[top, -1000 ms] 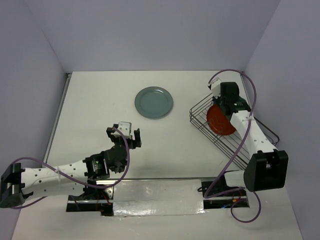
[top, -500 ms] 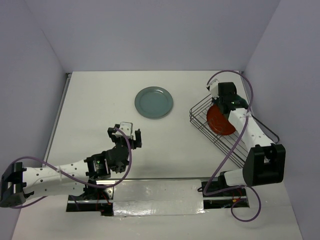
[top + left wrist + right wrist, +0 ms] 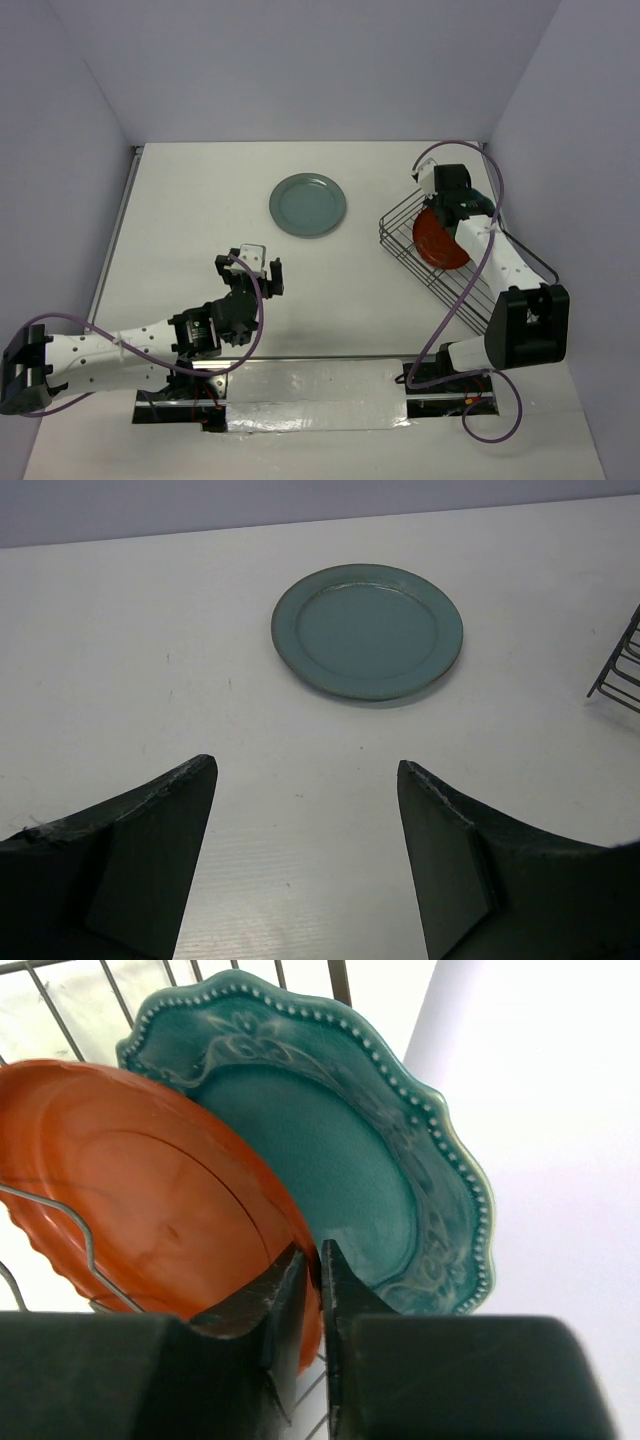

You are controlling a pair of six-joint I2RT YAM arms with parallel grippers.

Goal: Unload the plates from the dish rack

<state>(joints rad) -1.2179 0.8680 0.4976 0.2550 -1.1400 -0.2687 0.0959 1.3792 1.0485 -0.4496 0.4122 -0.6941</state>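
Right hand (image 3: 312, 1256) — fingers pinched narrow on the rim of the red-orange plate (image 3: 150, 1190), upright in the dish rack (image 3: 400, 218), teal scalloped plate (image 3: 340, 1150) just behind. Left hand (image 3: 305, 770) — wide, empty, near the grey-green plate (image 3: 367, 630) lying flat on the desk (image 3: 190, 200). Since a second ago: right arm shifted slightly, plates unmoved.

A lone plate (image 3: 308, 205) lay flat on the table (image 3: 200, 200), toward its far side near the middle. The dish rack (image 3: 452, 292) stood to the right of it at the table's right edge, holding two plates on edge, the front plate (image 3: 150, 1200) overlapping the rear plate (image 3: 340, 1150). The right gripper (image 3: 318, 1260) straddled the front plate's rim. The left gripper (image 3: 247, 270) hung over the table's near left, well apart from the lone plate.
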